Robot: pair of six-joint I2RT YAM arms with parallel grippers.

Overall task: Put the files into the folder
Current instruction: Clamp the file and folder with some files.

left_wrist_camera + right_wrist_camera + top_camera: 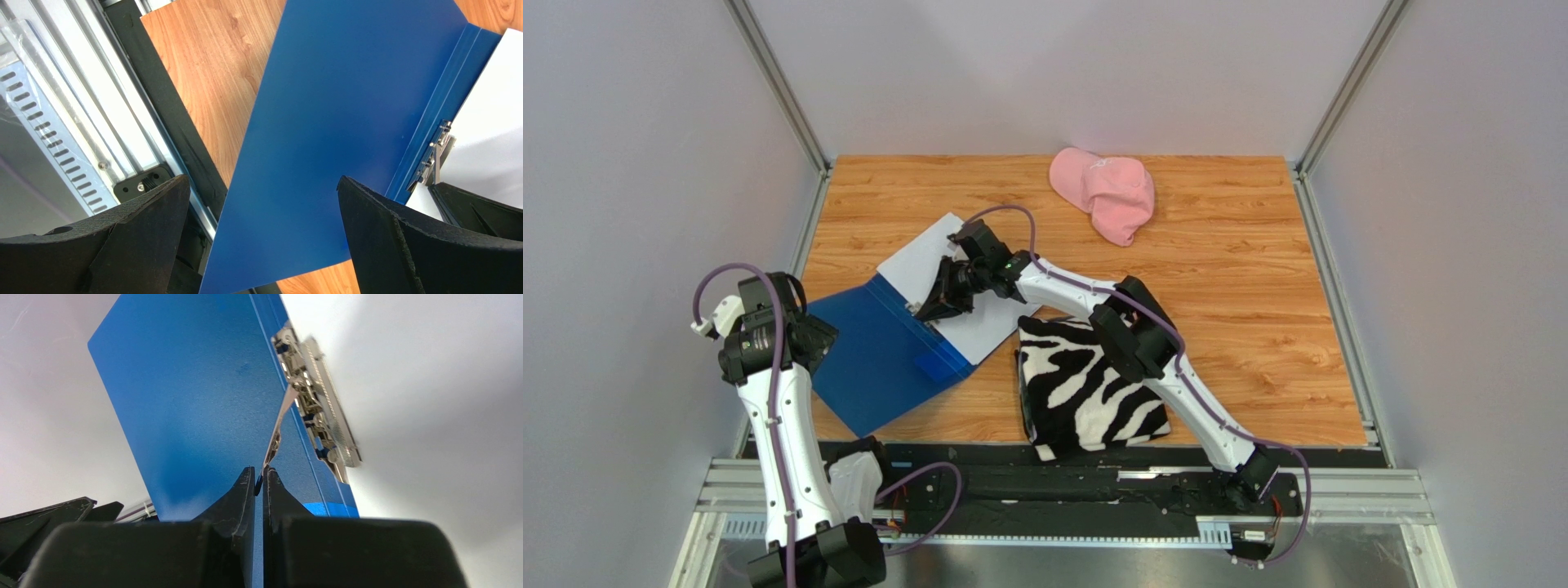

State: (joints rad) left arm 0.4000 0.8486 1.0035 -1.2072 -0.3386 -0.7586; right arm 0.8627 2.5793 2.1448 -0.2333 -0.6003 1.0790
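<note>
Item 1. Folder [879, 349]: blue, lying open and flat on the table [1247, 306], at about 9 o'clock from the table's middle. The left cover is bare. The spine runs from 11 o'clock to 5 o'clock.

Item 2. Paper sheets [922, 255]: white, plain side up, lying on the folder's right half just beside the spine. The far corner points to 12 o'clock. No print can be made out.

Item 3. Clip [316, 410]: silver metal, fixed along the spine at the edge of the paper. Its thin lever [279, 419] stands raised. Whether the clip presses on the sheets cannot be told.

Item 4. Right claw [259, 481]: fingers drawn almost together, pinching the tip of the lever. The arm reaches across the table toward 10 o'clock.

Item 5. Left claw [264, 226]: jaws wide apart, holding nothing, poised above the bare left cover near its outer edge.

Item 6. Cloth [1087, 386]: zebra-striped, folded, at 6 o'clock, just right of the folder and under the right arm.

Item 7. Cap [1106, 192]: pink, at 12 o'clock, well apart from the folder.
</note>
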